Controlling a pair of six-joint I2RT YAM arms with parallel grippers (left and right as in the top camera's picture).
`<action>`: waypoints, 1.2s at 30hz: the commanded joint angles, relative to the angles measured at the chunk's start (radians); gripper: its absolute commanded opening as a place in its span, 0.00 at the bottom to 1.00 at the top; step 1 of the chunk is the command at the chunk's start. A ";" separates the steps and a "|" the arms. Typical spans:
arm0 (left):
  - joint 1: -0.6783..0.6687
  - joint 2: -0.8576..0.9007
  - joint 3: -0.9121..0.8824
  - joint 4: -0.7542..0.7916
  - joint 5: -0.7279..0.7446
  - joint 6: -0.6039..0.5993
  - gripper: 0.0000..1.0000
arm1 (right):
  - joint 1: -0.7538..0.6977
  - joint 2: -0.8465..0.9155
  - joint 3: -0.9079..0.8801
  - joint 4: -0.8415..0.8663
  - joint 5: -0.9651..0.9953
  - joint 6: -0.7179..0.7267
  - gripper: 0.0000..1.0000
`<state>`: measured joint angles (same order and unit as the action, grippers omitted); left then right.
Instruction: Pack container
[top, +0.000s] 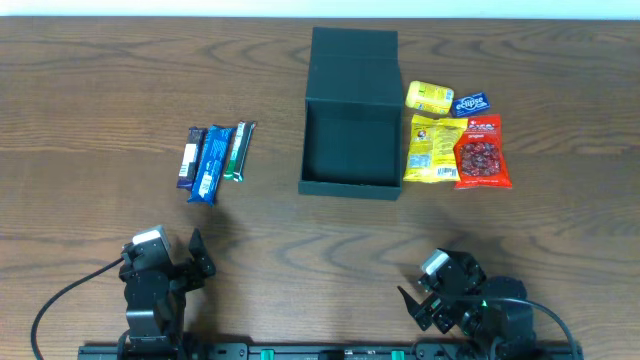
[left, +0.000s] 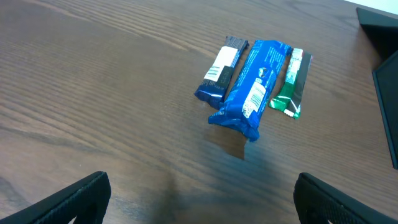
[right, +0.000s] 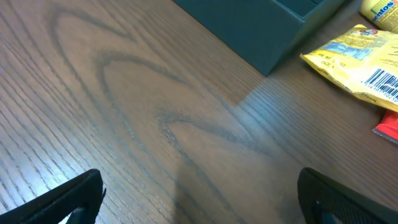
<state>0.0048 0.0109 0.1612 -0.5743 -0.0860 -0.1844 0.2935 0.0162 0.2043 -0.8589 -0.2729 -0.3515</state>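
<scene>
We see the dark green matte rectangular container (top: 355, 62) at the upper centre of the overhead frame. It stands on the brown wood-grain table (top: 100, 80) with its hinged flap lid folded back toward the top edge. Its dark interior is open and nothing shows inside.

Three snack bars lie side by side to its left, well apart from it:
- a navy bar with a white label (top: 190, 158)
- a bright blue foil bar (top: 210, 164) in the middle, reaching lowest in the frame
- a slim green and silver bar (top: 238, 150) nearest the container

Four packets lie just beside the container's right wall:
- a small yellow packet (top: 429, 97) at the top
- a small blue packet (top: 470, 103) next to it
- a larger yellow crinkled bag (top: 431, 150) below
- a red bag (top: 483, 151) against the yellow bag's right side

The left gripper (left: 202, 183) sits at the lower left of the overhead frame. In its wrist view the black fingers stand wide apart at the bottom corners with only bare table between them. The three bars lie ahead of it in the upper middle of that view.

The right gripper (right: 199, 177) sits at the lower right of the overhead frame. Its fingers are likewise spread far apart and hold nothing. The container's corner shows at the top of its wrist view, and the larger yellow bag and a sliver of the red bag show at the right edge.
</scene>
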 joint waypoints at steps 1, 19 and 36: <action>0.004 -0.007 -0.011 0.003 -0.014 -0.011 0.95 | 0.002 -0.011 -0.009 0.000 -0.011 -0.008 0.99; 0.004 -0.007 -0.011 0.003 -0.014 -0.010 0.95 | 0.002 -0.011 -0.009 0.000 -0.011 -0.008 0.99; 0.004 -0.007 -0.011 0.003 -0.014 -0.010 0.95 | 0.002 -0.011 -0.009 0.408 -0.233 0.269 0.99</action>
<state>0.0048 0.0109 0.1612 -0.5747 -0.0864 -0.1844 0.2935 0.0158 0.1970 -0.5419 -0.3344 -0.2863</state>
